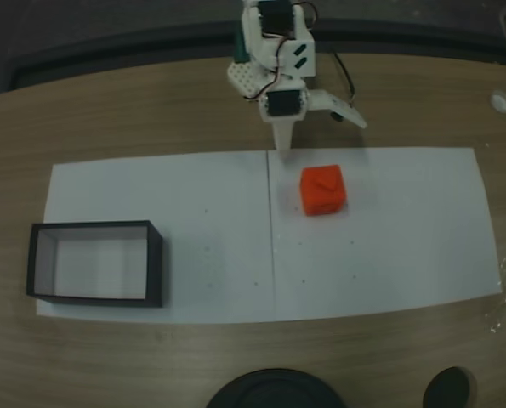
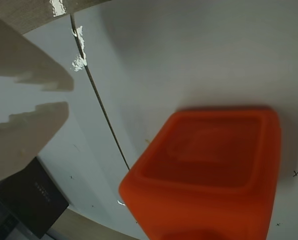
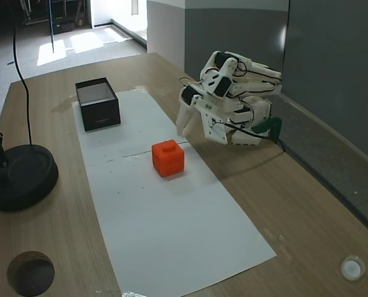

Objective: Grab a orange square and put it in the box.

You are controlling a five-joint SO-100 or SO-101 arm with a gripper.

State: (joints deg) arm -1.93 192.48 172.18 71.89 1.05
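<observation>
The counter [image 1: 108, 119] is being viewed from above in a fixed view and obliquely from one end in the other. The orange square [image 2: 209, 175] is being framed very closely in the wrist view; the white paper [image 3: 171, 216] is being shared by all.

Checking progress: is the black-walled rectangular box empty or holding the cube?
Empty. The black-walled box shows only its bare white inside, while the small orange cube sits apart on the white paper, near the closed gripper.

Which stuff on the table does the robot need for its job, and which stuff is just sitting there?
Needed:
- orange square, on the white paper
- box, black walls, white inside
- pincer, closed, close to the square but not touching it

Just sitting there:
- round black stand
- round hole in the table
- small white disc
</observation>
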